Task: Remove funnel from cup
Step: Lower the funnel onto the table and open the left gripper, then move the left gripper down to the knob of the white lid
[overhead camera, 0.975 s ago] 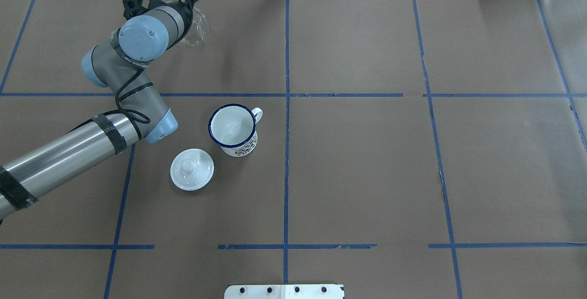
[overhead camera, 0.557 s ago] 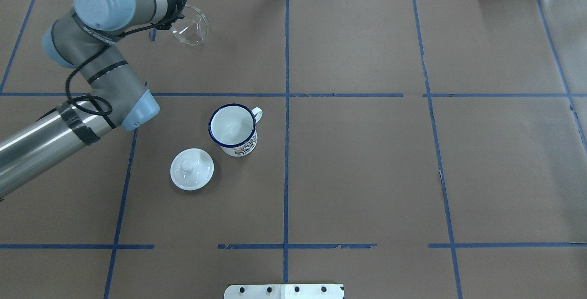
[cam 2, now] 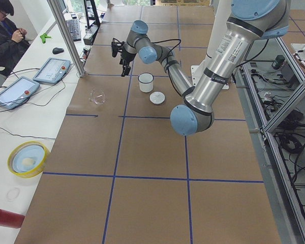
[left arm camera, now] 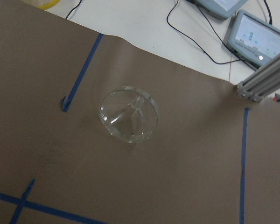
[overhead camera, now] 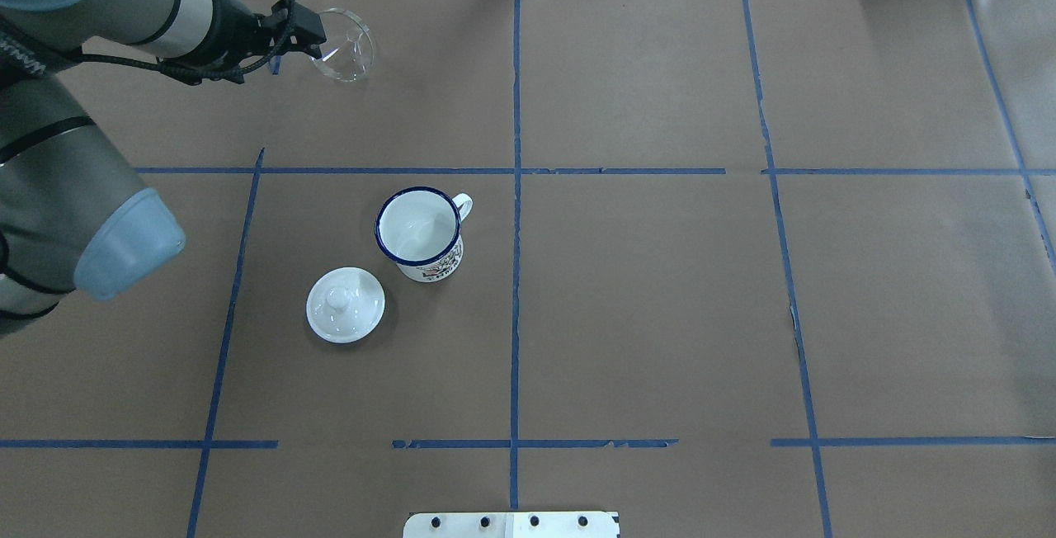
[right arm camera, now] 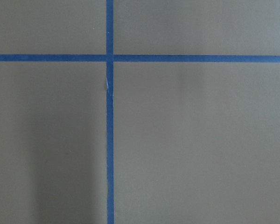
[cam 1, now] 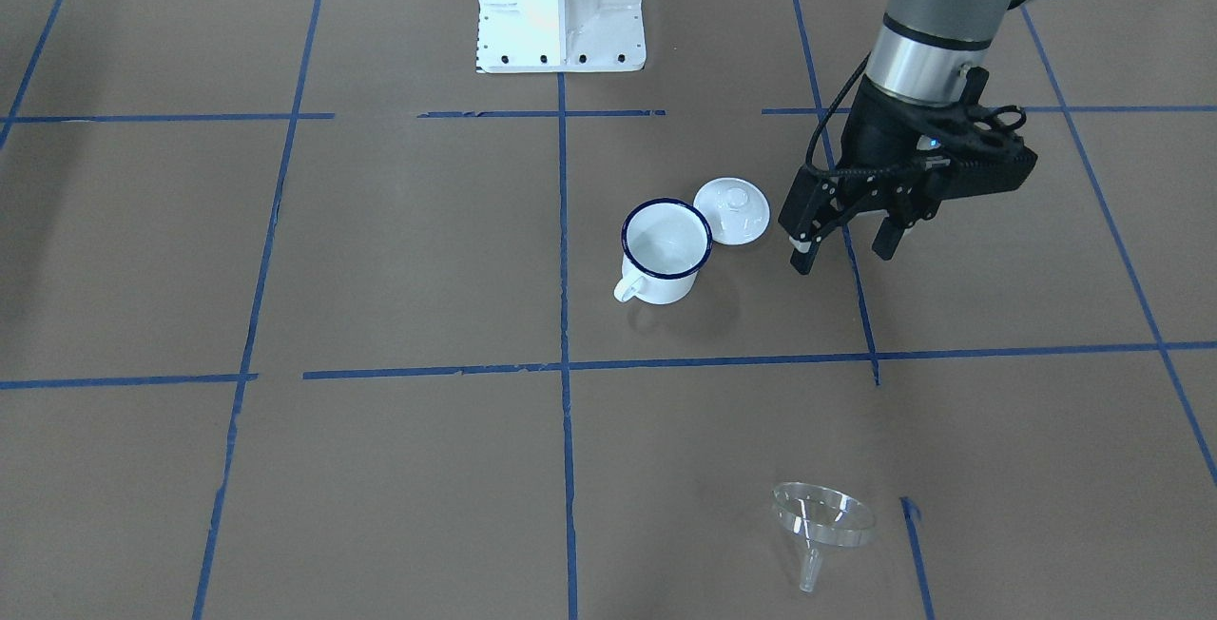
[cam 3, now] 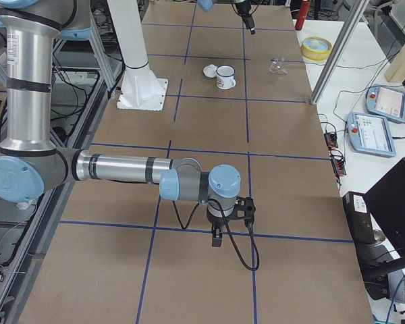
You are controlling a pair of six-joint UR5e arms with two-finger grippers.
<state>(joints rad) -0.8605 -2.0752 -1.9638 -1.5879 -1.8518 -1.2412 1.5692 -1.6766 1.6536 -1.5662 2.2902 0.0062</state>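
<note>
The clear funnel (cam 1: pixel 822 515) lies on its side on the tabletop (cam 1: pixel 380 249), out of the cup (cam 1: pixel 666 254) and well apart from the left claw (cam 1: pixel 843 254), which hangs above the tabletop, fingers spread and empty; the cup stands upright off to that claw's side, a white lid (cam 1: pixel 731 210) just beside it; whether the right claw (cam 3: pixel 217 237) is apart or together cannot be told.

The tabletop (overhead camera: pixel 660 315) is covered in brown paper marked off by blue tape (overhead camera: pixel 516 315). The cup (overhead camera: pixel 419 233) stands upright near the middle, with the lid (overhead camera: pixel 345 304) just beside it, knob up. The funnel (cam 1: pixel 823 513) lies tipped on its side, well apart from both. A white base (cam 1: pixel 559 2) sits at the robot's edge.
</note>
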